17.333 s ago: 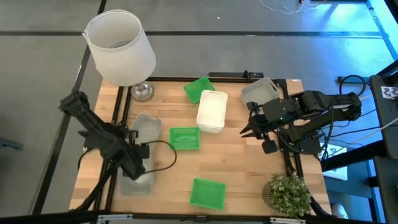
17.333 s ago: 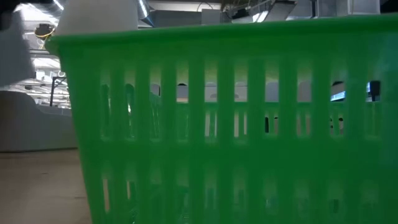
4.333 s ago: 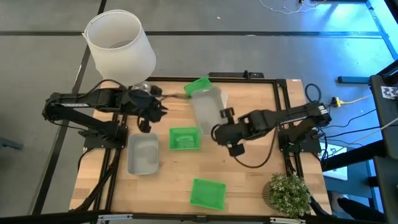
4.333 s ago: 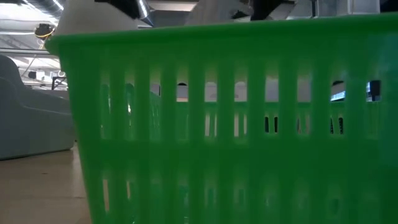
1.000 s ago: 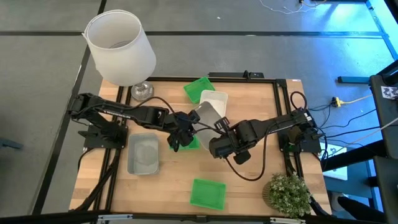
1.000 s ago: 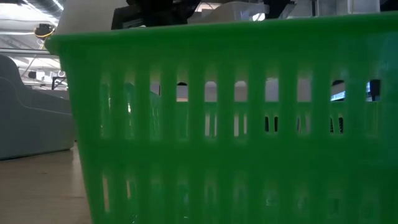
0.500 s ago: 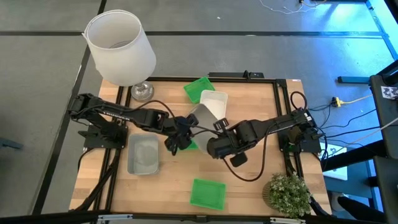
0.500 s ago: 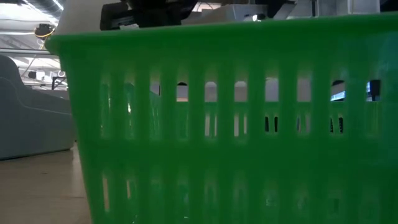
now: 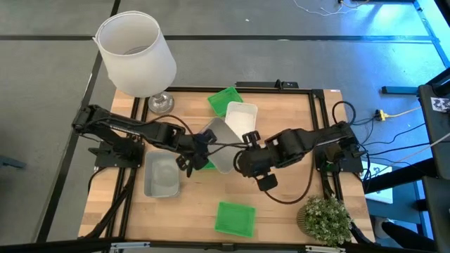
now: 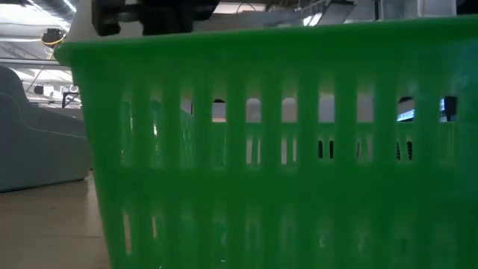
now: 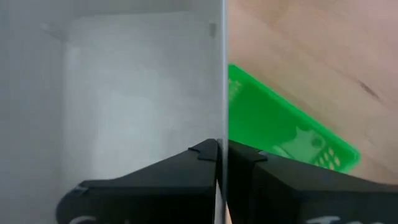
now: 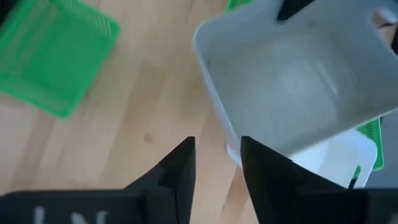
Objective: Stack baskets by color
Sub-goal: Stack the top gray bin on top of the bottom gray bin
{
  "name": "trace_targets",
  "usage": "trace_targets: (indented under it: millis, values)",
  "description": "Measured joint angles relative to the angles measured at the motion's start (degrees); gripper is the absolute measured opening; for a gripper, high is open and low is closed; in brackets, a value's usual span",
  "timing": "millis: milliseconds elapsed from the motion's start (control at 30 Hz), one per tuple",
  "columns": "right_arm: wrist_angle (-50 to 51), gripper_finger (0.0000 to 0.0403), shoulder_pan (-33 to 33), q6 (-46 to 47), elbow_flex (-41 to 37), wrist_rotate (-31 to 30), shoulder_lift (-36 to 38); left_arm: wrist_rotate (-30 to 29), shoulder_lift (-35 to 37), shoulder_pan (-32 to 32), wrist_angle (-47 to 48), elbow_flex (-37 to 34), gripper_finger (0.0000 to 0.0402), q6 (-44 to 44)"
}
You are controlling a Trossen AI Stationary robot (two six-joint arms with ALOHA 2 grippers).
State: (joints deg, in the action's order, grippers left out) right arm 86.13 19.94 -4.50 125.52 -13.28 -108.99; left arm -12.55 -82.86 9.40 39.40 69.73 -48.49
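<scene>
A translucent grey basket (image 9: 219,144) hangs over the table's middle, with my left gripper (image 9: 199,145) shut on it. It hides most of a green basket (image 11: 280,124) lying below. My right gripper (image 12: 217,165) stands open just right of the grey basket (image 12: 298,81) and touches nothing. The white baskets (image 9: 242,116) sit stacked behind it. A second grey basket (image 9: 162,176) lies at the left, another green basket (image 9: 225,98) at the far side, and a third (image 9: 234,218) near the front edge. My left gripper pinches the grey basket's thin side wall (image 11: 222,134) at its left end, one finger inside the basket and one outside. The fingers slant down from the table's left. The basket is lifted and tilted over the green basket.
A large white lampshade (image 9: 137,53) stands at the far left corner. A small potted plant (image 9: 325,218) stands at the near right. The near green basket's slotted wall (image 10: 284,149) fills the low view. Bare wood lies at the near left and the right.
My right gripper has opened, let go of the grey basket and come down a little. My left gripper has taken hold of the grey basket over the table's middle, beside the white stack, and now holds it alone.
</scene>
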Motion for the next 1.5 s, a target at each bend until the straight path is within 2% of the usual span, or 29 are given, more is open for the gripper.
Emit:
trace_targets:
  millis: [267, 533, 800, 967, 1100, 1300, 1500]
  values:
    - [0.2, 0.0126, 0.0, 1.4, 9.7, -0.1, 0.1, 3.5, 4.2, 4.4, 17.9, 5.8, 0.0, 9.3]
    - [-1.6, 0.0126, 0.0, 1.3, 9.3, 0.3, 1.3, 7.5, 9.4, 13.5, 33.7, 8.9, 0.0, 22.6]
    - [-3.6, 0.0126, -0.1, 3.1, 9.4, 0.3, 1.3, 9.2, 12.6, 24.2, 43.5, 8.9, 0.0, 32.8]
    - [-6.1, 0.0126, -0.1, 4.6, 9.4, 0.4, 1.3, 9.7, 12.6, 29.8, 47.2, 7.4, 0.0, 33.5]
    - [-7.3, 0.0126, -0.1, 6.4, 9.4, 0.4, 1.3, 11.5, 12.6, 32.5, 48.4, 5.0, 0.0, 29.7]
    - [-9.0, 0.0126, -0.1, 7.5, 9.4, 0.4, 1.3, 15.4, 12.8, 34.6, 47.3, 0.8, 0.0, 26.8]
    - [-9.4, 0.0126, -0.1, 7.4, 9.4, 0.5, 1.3, 16.7, 12.9, 35.6, 43.6, -1.9, 0.0, 22.8]
